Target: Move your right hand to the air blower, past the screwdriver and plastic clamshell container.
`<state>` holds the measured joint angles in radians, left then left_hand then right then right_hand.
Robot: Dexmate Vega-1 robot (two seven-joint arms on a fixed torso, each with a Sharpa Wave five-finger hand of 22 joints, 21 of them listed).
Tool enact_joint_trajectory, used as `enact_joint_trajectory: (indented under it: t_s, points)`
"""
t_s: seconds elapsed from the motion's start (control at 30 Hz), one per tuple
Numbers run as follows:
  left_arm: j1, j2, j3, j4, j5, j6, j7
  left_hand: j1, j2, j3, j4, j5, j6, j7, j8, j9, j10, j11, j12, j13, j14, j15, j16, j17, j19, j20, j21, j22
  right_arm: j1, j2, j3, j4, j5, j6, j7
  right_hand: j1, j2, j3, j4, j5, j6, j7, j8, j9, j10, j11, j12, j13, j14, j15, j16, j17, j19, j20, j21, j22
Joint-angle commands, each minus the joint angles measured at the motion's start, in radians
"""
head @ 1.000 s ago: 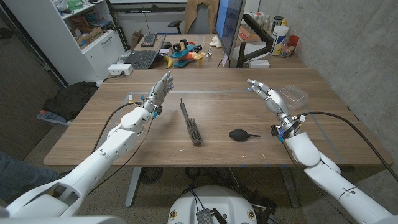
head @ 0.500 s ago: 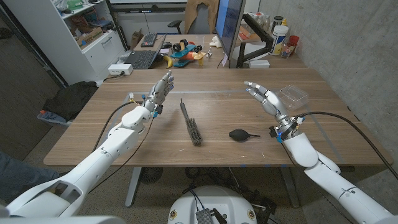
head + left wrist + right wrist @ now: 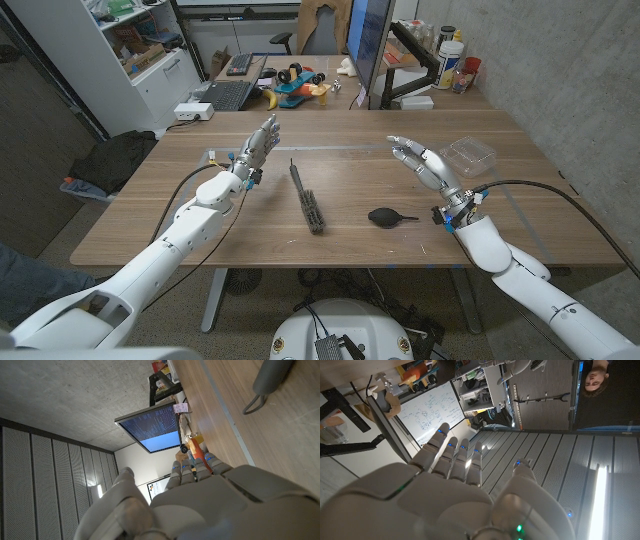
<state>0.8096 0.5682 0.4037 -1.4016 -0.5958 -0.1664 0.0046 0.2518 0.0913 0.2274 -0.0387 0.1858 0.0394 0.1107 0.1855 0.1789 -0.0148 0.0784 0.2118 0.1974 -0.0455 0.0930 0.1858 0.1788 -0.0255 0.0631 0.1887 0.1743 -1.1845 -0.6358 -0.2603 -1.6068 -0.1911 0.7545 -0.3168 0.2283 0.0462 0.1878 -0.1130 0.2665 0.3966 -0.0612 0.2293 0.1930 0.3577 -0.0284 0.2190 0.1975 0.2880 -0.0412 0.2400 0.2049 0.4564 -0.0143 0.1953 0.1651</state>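
Observation:
A black air blower (image 3: 385,216) lies on the wooden table (image 3: 350,170) near the front middle. Left of it lies a dark screwdriver (image 3: 307,198), pointing away from me. A clear plastic clamshell container (image 3: 469,155) sits at the right side. My right hand (image 3: 424,163) hovers open above the table, between the container and the blower, fingers spread and reaching toward the far left. My left hand (image 3: 257,146) is raised and open left of the screwdriver, fingers straight. In the right wrist view the right hand (image 3: 450,495) holds nothing; the left hand (image 3: 200,505) holds nothing in the left wrist view.
A monitor arm (image 3: 410,60), bottles (image 3: 452,55) and a cup stand at the table's far right edge. A black cable (image 3: 560,200) runs from my right wrist across the right side. A second desk with a laptop (image 3: 225,95) and toys stands behind.
My right hand has drifted left and slightly nearer, away from the clamshell container and toward the air blower. The left arm has stayed still.

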Motion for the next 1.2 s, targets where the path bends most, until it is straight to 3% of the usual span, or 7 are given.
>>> enact_joint_trajectory:
  t_s: [0.03, 0.67, 1.2]
  points:
    - [0.015, 0.005, -0.002, -0.018, 0.002, 0.001, 0.007, 0.002, 0.006, 0.003, -0.008, 0.005, 0.006, 0.001, 0.004, 0.002, 0.002, 0.0, 0.002, 0.002, 0.001, 0.007, 0.003, 0.006, -0.003, 0.005, 0.007, 0.003, -0.012, -0.029, -0.006, -0.034, -0.169, -0.05, -0.08, 0.001, -0.001, -0.001, -0.007, 0.007, 0.005, -0.004, 0.001, 0.002, 0.012, 0.0, 0.008, 0.005, 0.01, -0.015, -0.003, 0.0, 0.006, -0.002, -0.002, 0.003]
    - [0.015, 0.003, 0.004, -0.031, 0.011, 0.004, 0.012, 0.001, 0.007, 0.003, -0.009, 0.005, 0.006, 0.001, 0.004, 0.002, 0.002, 0.0, 0.001, 0.002, 0.001, 0.006, 0.003, 0.006, -0.004, 0.007, 0.007, 0.003, -0.053, -0.116, 0.0, -0.137, -0.372, -0.152, -0.174, 0.004, -0.002, 0.001, -0.01, 0.017, -0.003, -0.011, -0.006, 0.002, 0.012, -0.001, 0.004, 0.005, 0.008, -0.023, -0.007, -0.001, 0.005, -0.005, -0.003, 0.003]
    - [-0.009, -0.008, 0.011, 0.002, 0.011, -0.002, -0.007, 0.001, 0.007, 0.003, -0.009, 0.005, 0.007, 0.0, 0.004, 0.002, 0.002, 0.0, 0.001, 0.002, 0.001, 0.006, 0.003, 0.006, -0.005, 0.009, 0.006, 0.003, -0.05, -0.178, -0.051, -0.194, -0.456, -0.27, -0.189, 0.008, 0.0, 0.003, -0.011, 0.028, -0.007, -0.024, -0.01, 0.002, -0.001, -0.001, -0.005, 0.005, -0.006, -0.022, -0.016, 0.0, -0.009, 0.004, -0.009, 0.003]
